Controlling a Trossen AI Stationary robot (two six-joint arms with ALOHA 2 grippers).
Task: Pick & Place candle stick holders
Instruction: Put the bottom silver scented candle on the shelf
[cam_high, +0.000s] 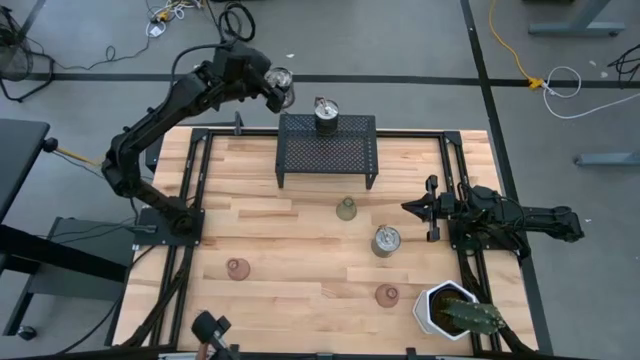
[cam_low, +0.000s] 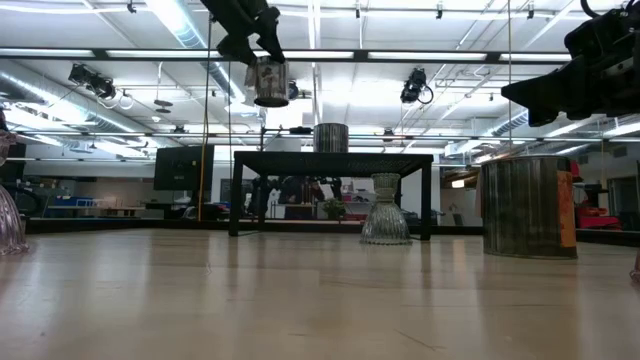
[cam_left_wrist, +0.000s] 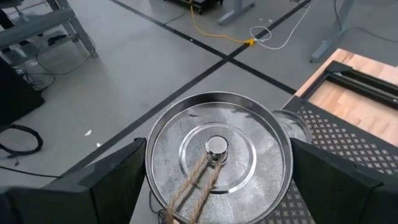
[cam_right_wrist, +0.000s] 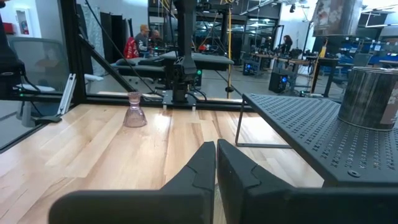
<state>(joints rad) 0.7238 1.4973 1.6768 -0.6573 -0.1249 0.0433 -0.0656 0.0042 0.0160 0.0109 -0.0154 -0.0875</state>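
Upper left of high view: left hand (cam_high: 281, 88) grips a metallic holder (cam_high: 283, 86) wide; only left wrist view shows its twine-tied lid. Right hand (cam_high: 412, 207) shut, empty.

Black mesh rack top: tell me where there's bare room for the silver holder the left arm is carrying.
The left end effector holds a silver holder above the rack's back left corner. Another silver holder stands at the back middle. The left side, the right side and the whole front strip of the mesh are bare. Only the back middle is crowded.
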